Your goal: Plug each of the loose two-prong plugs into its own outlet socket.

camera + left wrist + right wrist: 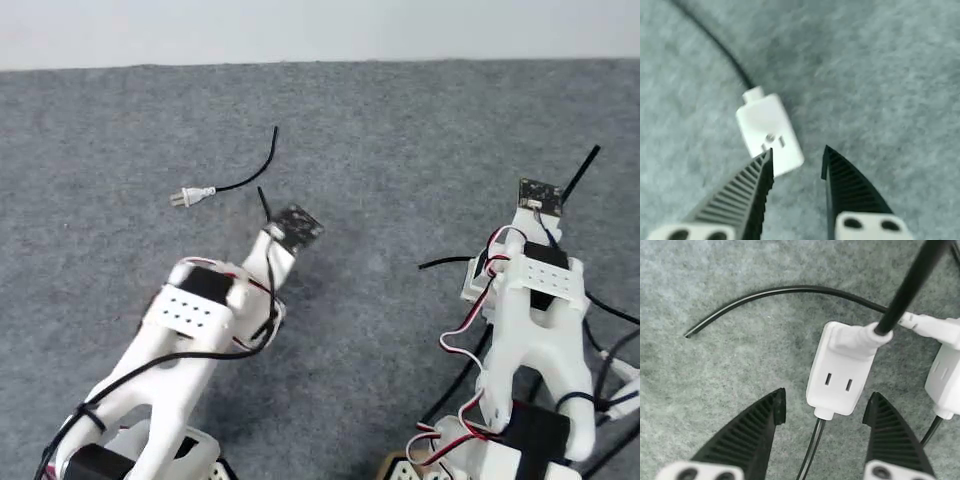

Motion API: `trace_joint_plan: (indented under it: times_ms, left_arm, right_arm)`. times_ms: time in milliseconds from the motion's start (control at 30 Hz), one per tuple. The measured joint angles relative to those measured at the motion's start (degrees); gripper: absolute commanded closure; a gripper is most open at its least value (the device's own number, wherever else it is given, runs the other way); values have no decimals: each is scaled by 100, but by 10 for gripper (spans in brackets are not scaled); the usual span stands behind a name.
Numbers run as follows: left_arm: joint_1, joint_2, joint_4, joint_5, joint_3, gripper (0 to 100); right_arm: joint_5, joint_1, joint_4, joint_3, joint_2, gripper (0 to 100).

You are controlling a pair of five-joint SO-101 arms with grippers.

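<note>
The left tool, released, faces a white socket lying lengthwise just ahead. The right tool, also released, straddles a second socket.

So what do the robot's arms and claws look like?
The left arm and right arm are chunky white plastic with black motor blocks. Thin red, white and black wires loop along them. The left arm has a patch of tiny holes. The left gripper and right gripper each have two black, pointy, ribbed fingers on white bases with small holes.
</note>
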Motion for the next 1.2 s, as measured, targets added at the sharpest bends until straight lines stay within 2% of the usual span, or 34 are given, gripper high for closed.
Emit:
trace_joint_plan:
  times_ms: [467,800,933,1200]
  left_arm:
    - [18,0,-440,422,554,786]
    - [0,0,-897,422,747,786]
    - [-290,0,-1213,413,747,786]
    - [-352,0,-1310,202,853,786]
  right_arm:
    - [0,0,0,0,0,747]
    - [0,0,0,0,0,747]
    - [0,-44,0,0,0,747]
    - [18,-53,0,0,0,747]
